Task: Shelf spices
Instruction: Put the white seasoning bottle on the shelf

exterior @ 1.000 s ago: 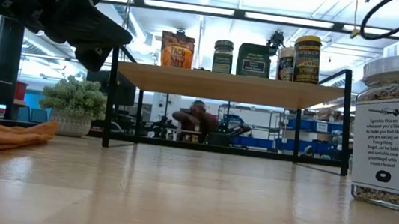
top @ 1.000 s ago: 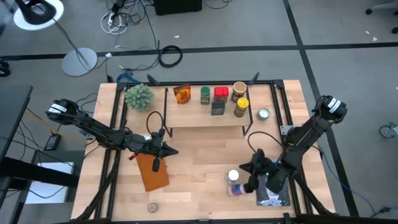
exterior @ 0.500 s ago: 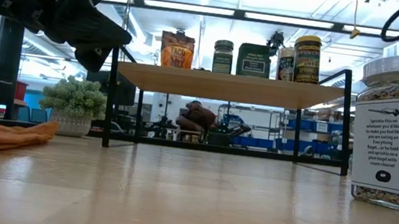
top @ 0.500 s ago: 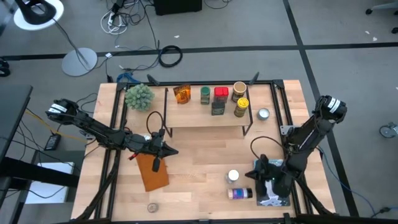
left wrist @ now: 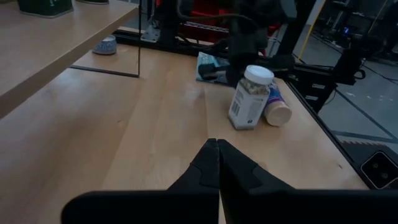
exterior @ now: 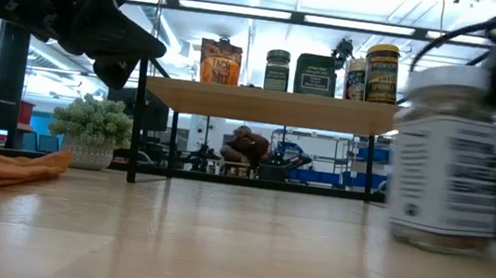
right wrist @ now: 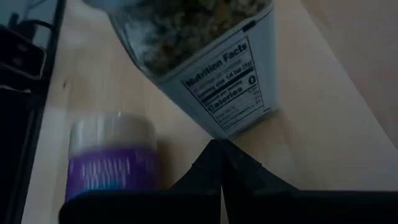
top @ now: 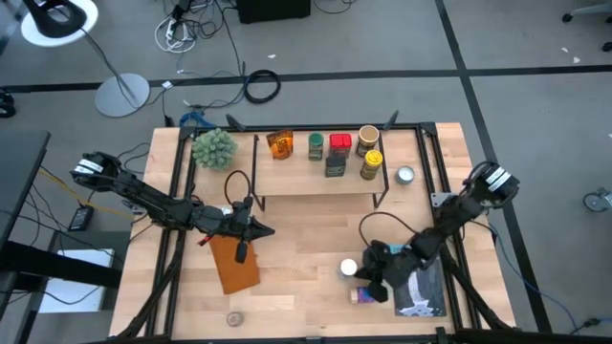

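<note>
Where the high view is taken first, the shelf (top: 316, 182) is seen in the upper middle of the frame with six spices on its board: an amber pouch (top: 279, 144), a green-lidded jar (top: 316, 146), a red-topped tin (top: 339, 143), a dark tin (top: 335, 166), a tan-lidded jar (top: 368, 138) and a yellow jar (top: 371, 164). A small round tin (top: 405, 175) lies on the bench (top: 296, 239) just right of the shelf. The right gripper (top: 375, 270) is found at lower right, its fingers pressed together and holding nothing, just beside a white-lidded jar (top: 349, 269) on its left; a purple-labelled jar (top: 364, 294) lies on its side just below it. The left gripper (top: 264, 231), fingers likewise pressed together and empty, is placed at centre left above an orange-brown cloth (top: 235, 263), well apart from the spices. A potted plant (top: 214, 147) stands at upper left of the bench.

Seen from the low view, the white-lidded jar (exterior: 447, 157) stands upright at the right edge, blurred, with the shelf (exterior: 280, 106) and its jars behind at upper centre. A dark gripper (exterior: 102, 24) hangs at upper left.

Through the left wrist view, the closed left gripper (left wrist: 213, 158) points toward the white-lidded jar (left wrist: 250, 97), which stands close to the lying purple-labelled jar (left wrist: 276, 107) at centre right.

By the right wrist view, the closed right gripper (right wrist: 217, 152) is shown just beside the white-lidded jar (right wrist: 205, 56), with the purple-labelled jar (right wrist: 112, 158) near at lower left.
</note>
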